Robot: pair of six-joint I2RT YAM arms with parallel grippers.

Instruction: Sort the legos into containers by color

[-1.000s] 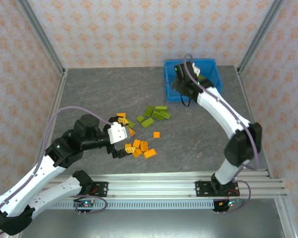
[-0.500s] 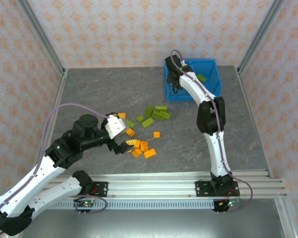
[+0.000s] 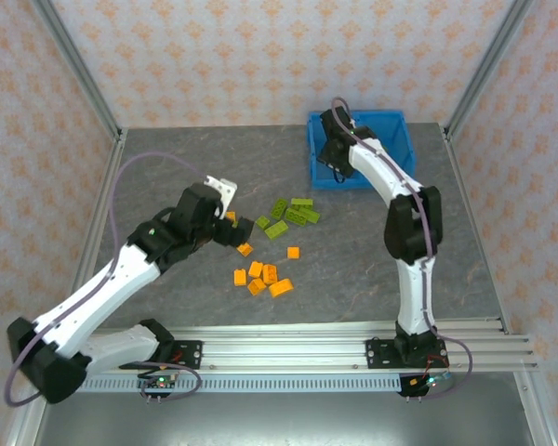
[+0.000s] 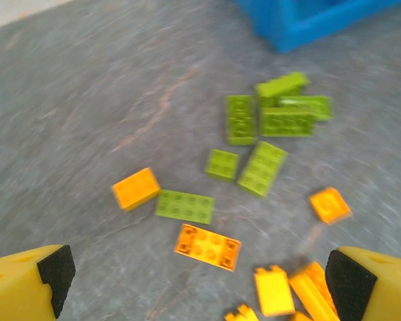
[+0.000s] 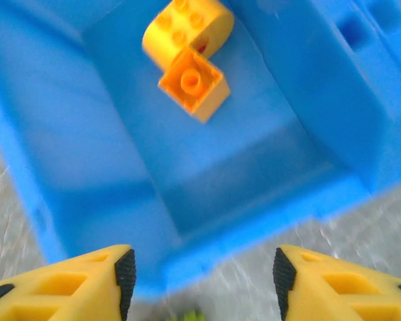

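The blue bin (image 3: 389,118) stands on the grey worktop (image 3: 167,167), and all the loose legos lie in front of it on its left-hand side. The green legos (image 3: 293,212) form the group closer to the bin, a short way off its near-left corner. The orange legos (image 3: 260,277) lie scattered farther from it, beyond the green ones. The right gripper (image 3: 333,156) hangs over the bin's left half. Its wrist camera shows the right gripper (image 5: 202,274) with its jaws partly spread and nothing between them, above the near wall of the bin (image 5: 67,134). Inside that compartment a rounded orange piece (image 5: 187,30) and a square orange brick (image 5: 192,85) rest on the floor, touching each other, toward the wall farthest from the gripper. The left gripper (image 3: 231,230) is well away from the bin, high over the worktop just past the green group, at the edge of the orange scatter. From its wrist the left gripper (image 4: 197,281) stands wide and empty, its black fingertips (image 4: 53,271) far apart. Between them and the corner of the bin (image 4: 307,20) lie the green legos (image 4: 281,110). A few orange bricks lie closest to the gripper, farthest from the bin.
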